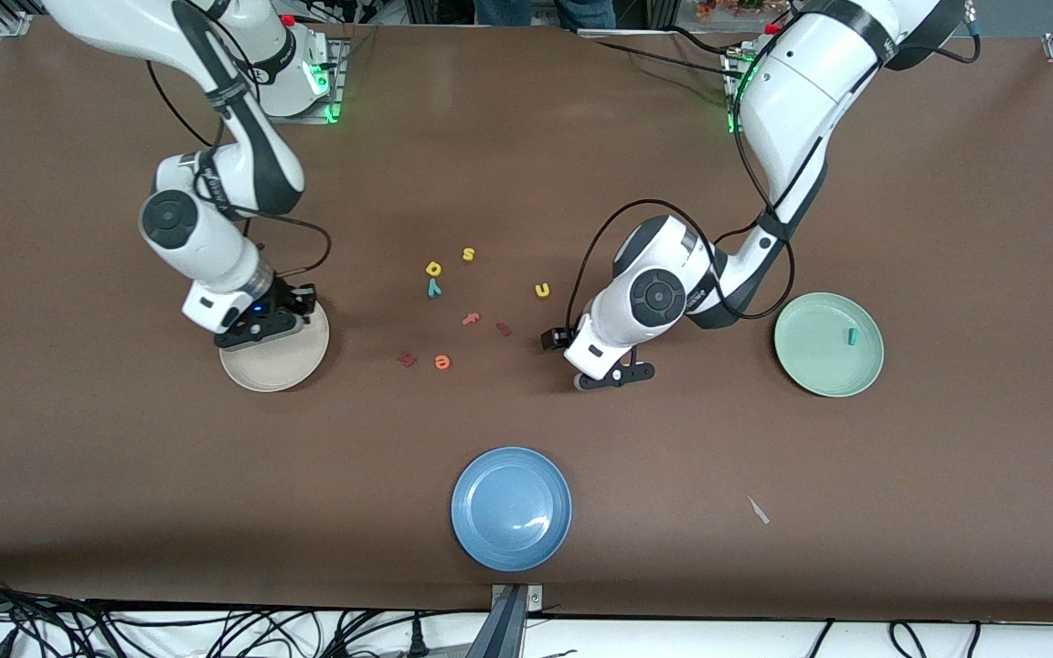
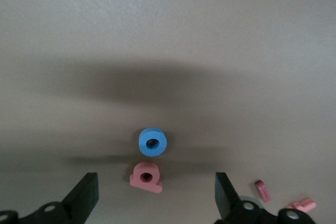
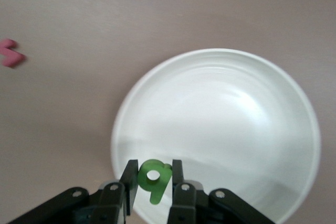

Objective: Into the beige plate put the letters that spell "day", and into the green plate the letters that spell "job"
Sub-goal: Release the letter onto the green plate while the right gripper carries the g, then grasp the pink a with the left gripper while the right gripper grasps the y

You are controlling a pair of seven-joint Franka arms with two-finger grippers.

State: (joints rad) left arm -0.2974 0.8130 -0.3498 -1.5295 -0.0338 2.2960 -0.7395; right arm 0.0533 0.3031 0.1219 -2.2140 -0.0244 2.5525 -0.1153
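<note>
Jaws of the right gripper [image 3: 153, 179] are clamped narrow on the small green looped foam letter [image 3: 154, 178], held over the rim of the round shallow cream-beige plate [image 3: 220, 129] toward the right arm's end of the table; in the front view that gripper [image 1: 275, 315] sits over the plate's edge [image 1: 293, 366]. Nothing else shows in the plate.

Left gripper [image 2: 155, 195] has its jaws spread wide, holding nothing, hovering low over the brown table [image 1: 124, 475] near mid-table [image 1: 613, 370]. Between its dark fingers [image 2: 86, 195] lie the blue foam ring letter [image 2: 153, 141] and the pinkish-red looped foam letter [image 2: 147, 177], the two touching or just apart, cannot tell which. Both are hidden by the arm in the front view.

Teal stick-like foam letter [image 1: 852, 337] lies in the round pale mint-green plate [image 1: 810, 366], toward the left arm's end.

Mid-table: yellow looped foam letter [image 1: 434, 269] with the teal y-shaped foam letter [image 1: 434, 289] just beside it, nearer the front camera. Yellow foam s [image 1: 468, 254] and yellow foam u [image 1: 542, 290] nearby. Pink foam letter [image 1: 471, 319], two dark red foam letters [image 1: 504, 329] [image 1: 407, 359] and orange foam e [image 1: 441, 363] are scattered nearer the camera. Round blue plate [image 1: 511, 507] sits nearest the front camera, well apart from the letters.
</note>
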